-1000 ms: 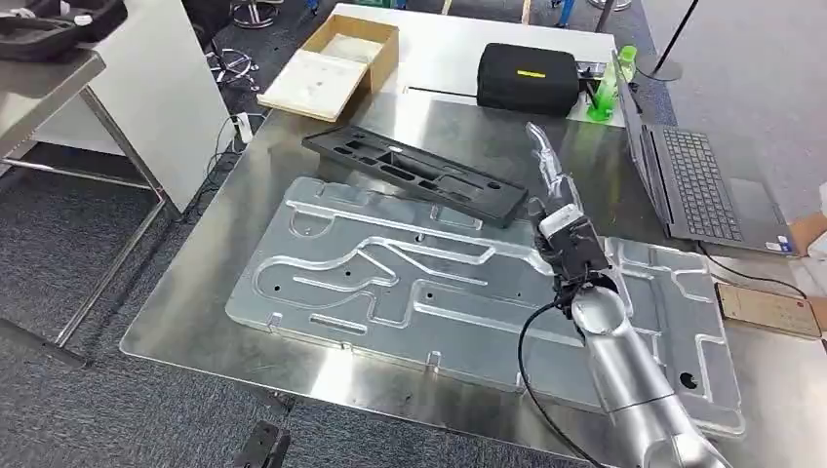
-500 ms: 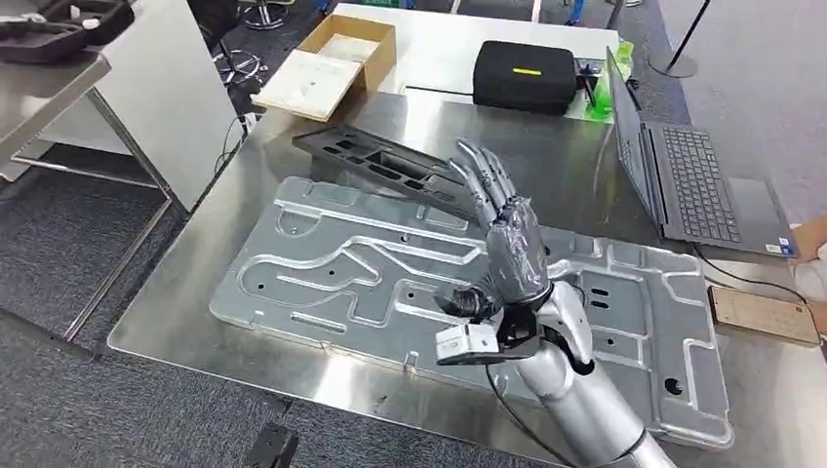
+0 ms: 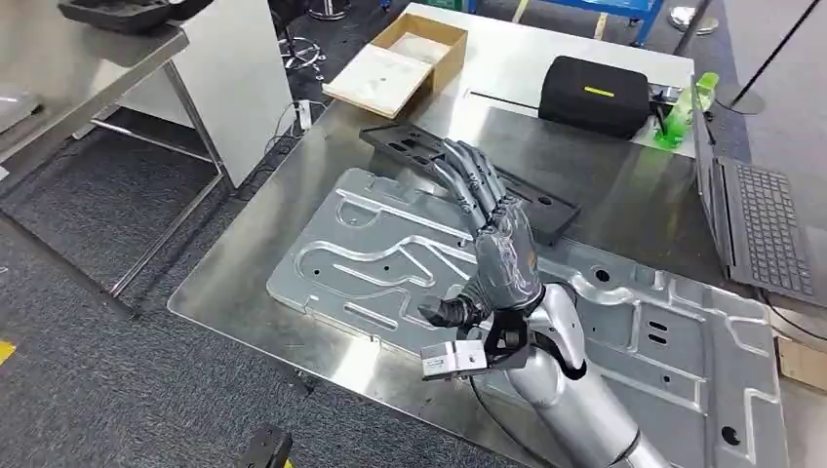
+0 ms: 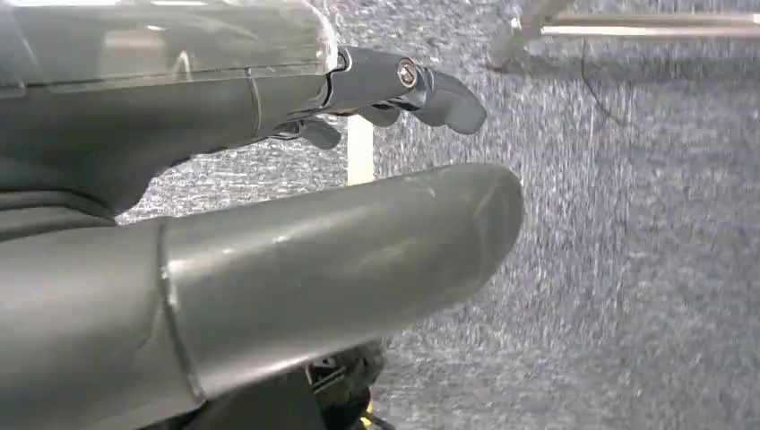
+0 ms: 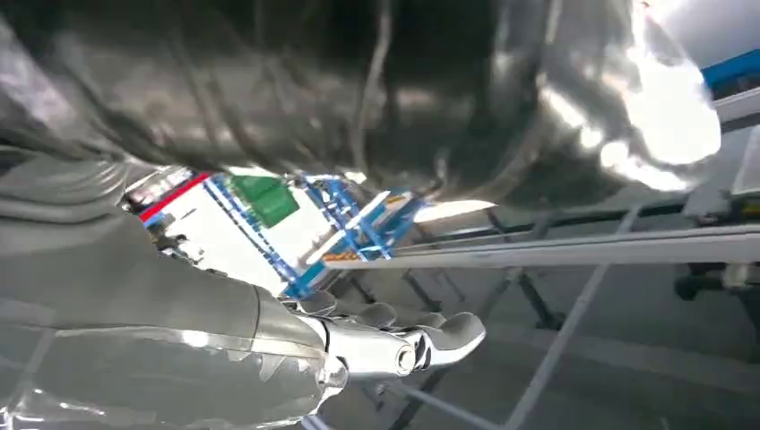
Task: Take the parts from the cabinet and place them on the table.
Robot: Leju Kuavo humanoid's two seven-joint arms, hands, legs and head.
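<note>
Now my right hand [image 3: 492,258] hovers open above the metal plate [image 3: 390,263], fingers spread, holding nothing. One black part [image 3: 429,156] already lies on the table [image 3: 224,283], so I judge this hand free for another. My left hand [image 4: 269,260] hangs over the floor, empty.
</note>
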